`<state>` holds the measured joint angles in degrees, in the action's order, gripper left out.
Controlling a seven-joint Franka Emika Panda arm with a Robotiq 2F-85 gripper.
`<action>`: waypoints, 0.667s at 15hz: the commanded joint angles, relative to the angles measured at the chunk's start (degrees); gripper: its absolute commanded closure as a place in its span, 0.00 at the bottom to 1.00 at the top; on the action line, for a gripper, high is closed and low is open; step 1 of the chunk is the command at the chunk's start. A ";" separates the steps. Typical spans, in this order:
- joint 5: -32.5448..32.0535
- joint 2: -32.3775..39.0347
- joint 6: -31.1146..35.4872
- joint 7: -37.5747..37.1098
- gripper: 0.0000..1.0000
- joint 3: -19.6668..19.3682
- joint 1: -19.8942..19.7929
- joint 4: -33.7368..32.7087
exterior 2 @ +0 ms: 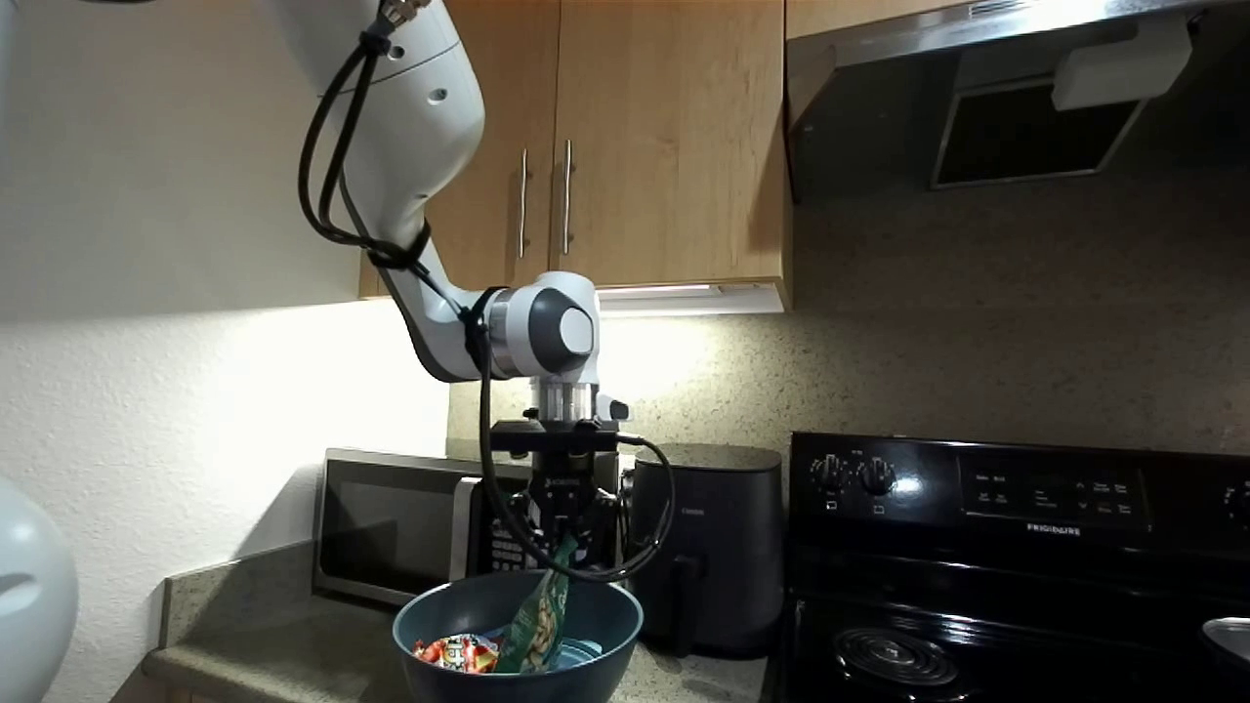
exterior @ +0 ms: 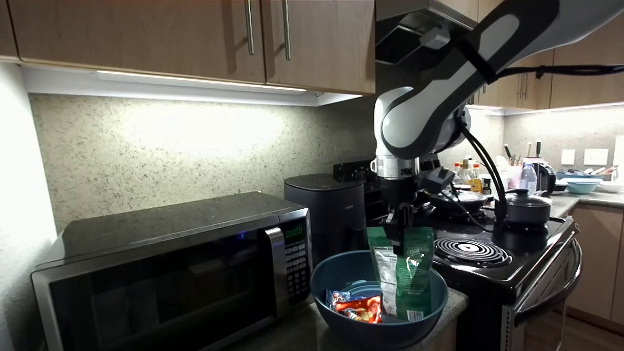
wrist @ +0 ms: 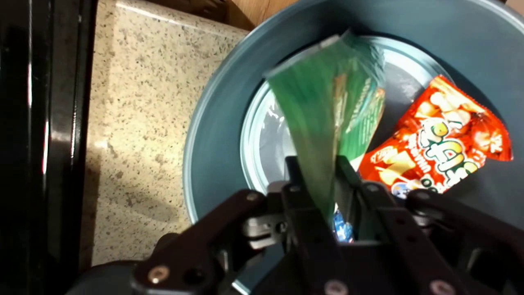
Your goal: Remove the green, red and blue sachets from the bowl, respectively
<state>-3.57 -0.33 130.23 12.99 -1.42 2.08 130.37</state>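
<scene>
The bowl (exterior: pixel 336 319) is dark blue-grey and stands on the counter; it shows in both exterior views (exterior 2: pixel 430 674). The green sachet (exterior: pixel 414 282) stands tilted in it, its top above the rim. My gripper (exterior: pixel 399 246) points down, its fingers on either side of the sachet's upper part. In the wrist view the fingers (wrist: pixel 315 168) are a little apart with the blurred green sachet (wrist: pixel 315 106) between them; whether they press on it I cannot tell. The red sachet (wrist: pixel 438 139) lies in the bowl. The blue sachet (wrist: pixel 342 225) is mostly hidden beside it.
A microwave (exterior: pixel 170 273) stands beside the bowl. A black air fryer (exterior 2: pixel 708 547) is close behind the bowl and gripper. The black stove (exterior: pixel 487 278) adjoins the counter (wrist: pixel 131 123); a pan and a pot (exterior: pixel 529 209) are on it. Wall cabinets (exterior 2: pixel 674 146) hang above.
</scene>
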 commanded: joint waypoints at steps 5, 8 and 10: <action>-2.43 -7.28 6.60 -4.52 0.98 -0.81 -2.64 3.56; -1.34 -7.25 5.87 -3.36 0.72 -1.31 -2.89 4.12; -1.65 -5.78 4.65 -3.21 0.91 -1.17 -2.74 2.03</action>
<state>-5.27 -6.09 135.03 9.76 -2.99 -0.28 132.49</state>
